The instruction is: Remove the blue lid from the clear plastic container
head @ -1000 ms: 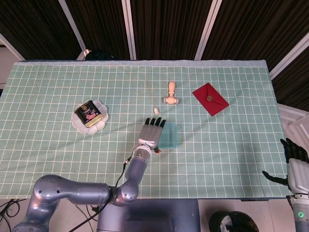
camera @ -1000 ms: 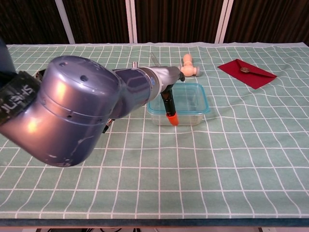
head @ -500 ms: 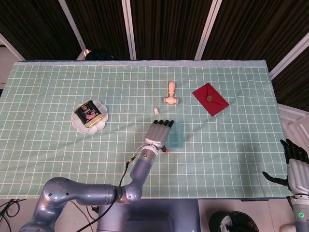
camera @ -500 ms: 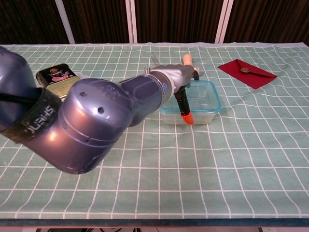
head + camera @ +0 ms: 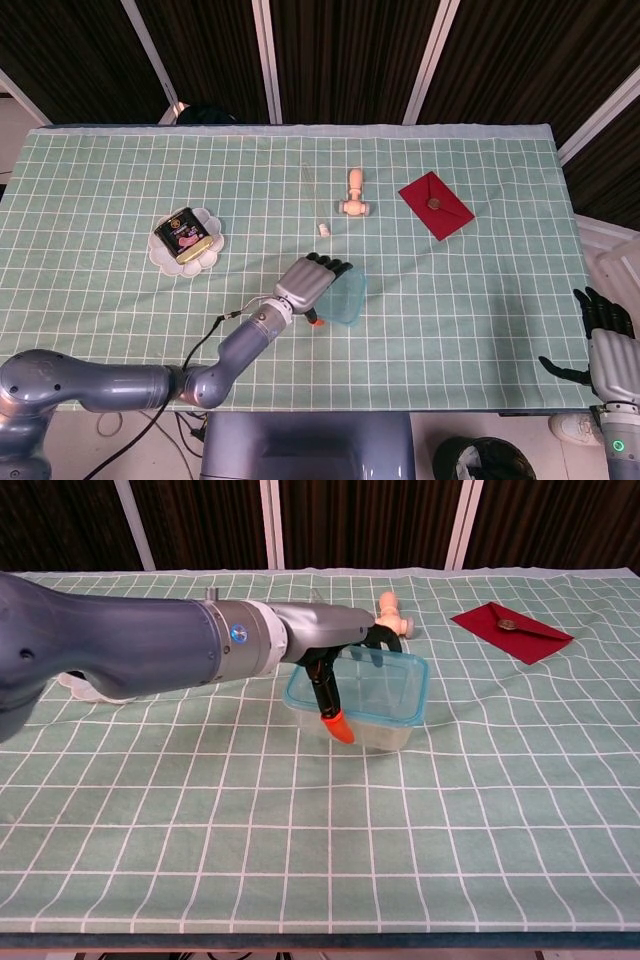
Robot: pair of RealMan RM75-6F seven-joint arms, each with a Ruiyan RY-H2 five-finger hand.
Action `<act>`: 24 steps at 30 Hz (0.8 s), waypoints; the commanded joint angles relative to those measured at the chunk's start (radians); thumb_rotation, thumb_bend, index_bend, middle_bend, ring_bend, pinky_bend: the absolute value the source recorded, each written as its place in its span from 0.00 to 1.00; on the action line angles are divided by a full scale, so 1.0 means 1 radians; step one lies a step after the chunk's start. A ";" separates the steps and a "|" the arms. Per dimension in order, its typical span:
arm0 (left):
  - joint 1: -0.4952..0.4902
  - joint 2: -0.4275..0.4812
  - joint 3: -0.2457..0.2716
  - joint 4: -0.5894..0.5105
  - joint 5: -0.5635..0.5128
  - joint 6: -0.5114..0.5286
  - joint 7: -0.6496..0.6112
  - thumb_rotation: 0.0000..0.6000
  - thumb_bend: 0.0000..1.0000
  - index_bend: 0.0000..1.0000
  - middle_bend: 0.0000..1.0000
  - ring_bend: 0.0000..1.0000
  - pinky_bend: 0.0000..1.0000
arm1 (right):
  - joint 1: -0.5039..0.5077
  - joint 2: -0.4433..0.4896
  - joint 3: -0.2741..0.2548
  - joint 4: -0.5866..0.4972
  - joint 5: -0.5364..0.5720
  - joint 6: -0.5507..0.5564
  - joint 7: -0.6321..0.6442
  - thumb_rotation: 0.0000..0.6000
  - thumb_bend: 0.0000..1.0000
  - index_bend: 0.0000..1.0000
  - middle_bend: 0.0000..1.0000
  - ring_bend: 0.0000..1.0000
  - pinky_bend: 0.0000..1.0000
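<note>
1. My left hand (image 5: pixel 312 281) is at the middle of the table (image 5: pixel 480 300), reaching over the near-left edge of the clear plastic container (image 5: pixel 385 730). In the chest view its fingers (image 5: pixel 385 637) curl over the far edge of the blue lid (image 5: pixel 365 685) and the orange-tipped thumb (image 5: pixel 336 727) points down in front of the near-left corner. The hand holds the lidded container between thumb and fingers.
2. The blue lid sits closed on the container's rim in the chest view. It has not come free of the container.
3. The container rests on the green checked cloth (image 5: pixel 120 320), directly below the lid, near the table's centre.
4. My right hand (image 5: pixel 604 345) is off the table's right edge, low in the head view, fingers spread apart and holding nothing.
5. Other items noted in the head view: a white scalloped dish (image 5: pixel 161 254) carrying a dark tin (image 5: pixel 186 236), left of centre; a pale wooden tool (image 5: pixel 354 195) beyond the container; a small white object (image 5: pixel 322 229) just left of it; a red envelope (image 5: pixel 436 205) to the right rear. All lie well apart from the container.
</note>
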 commanded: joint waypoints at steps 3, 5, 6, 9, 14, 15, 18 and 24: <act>0.011 0.052 0.035 0.006 0.116 -0.123 -0.133 1.00 0.02 0.21 0.24 0.26 0.35 | 0.017 -0.010 -0.010 -0.035 -0.043 0.001 -0.041 1.00 0.15 0.00 0.00 0.00 0.00; 0.009 0.051 0.040 0.015 0.138 -0.136 -0.162 1.00 0.02 0.21 0.24 0.26 0.35 | 0.028 -0.023 -0.014 -0.056 -0.059 -0.006 -0.058 1.00 0.15 0.00 0.00 0.00 0.00; 0.007 0.050 0.044 0.021 0.152 -0.139 -0.179 1.00 0.02 0.21 0.24 0.26 0.35 | 0.039 -0.038 -0.017 -0.075 -0.069 -0.017 -0.075 1.00 0.15 0.00 0.00 0.00 0.00; 0.002 0.043 0.052 0.031 0.175 -0.137 -0.206 1.00 0.02 0.21 0.24 0.26 0.35 | 0.064 -0.075 -0.023 -0.110 -0.084 -0.040 -0.119 1.00 0.15 0.00 0.00 0.00 0.00; -0.007 0.036 0.059 0.037 0.185 -0.129 -0.227 1.00 0.02 0.21 0.24 0.25 0.34 | 0.108 -0.152 -0.032 -0.162 -0.098 -0.088 -0.184 1.00 0.15 0.00 0.00 0.00 0.00; -0.009 0.035 0.060 0.038 0.185 -0.128 -0.230 1.00 0.02 0.21 0.24 0.25 0.34 | 0.117 -0.170 -0.034 -0.174 -0.101 -0.098 -0.199 1.00 0.15 0.00 0.00 0.00 0.00; -0.016 0.031 0.066 0.043 0.184 -0.124 -0.236 1.00 0.02 0.21 0.24 0.25 0.35 | 0.139 -0.227 -0.043 -0.198 -0.104 -0.121 -0.248 1.00 0.15 0.00 0.00 0.00 0.00; -0.031 0.023 0.080 0.045 0.175 -0.111 -0.241 1.00 0.02 0.21 0.23 0.25 0.34 | 0.167 -0.344 -0.057 -0.215 -0.091 -0.140 -0.340 1.00 0.15 0.00 0.00 0.00 0.00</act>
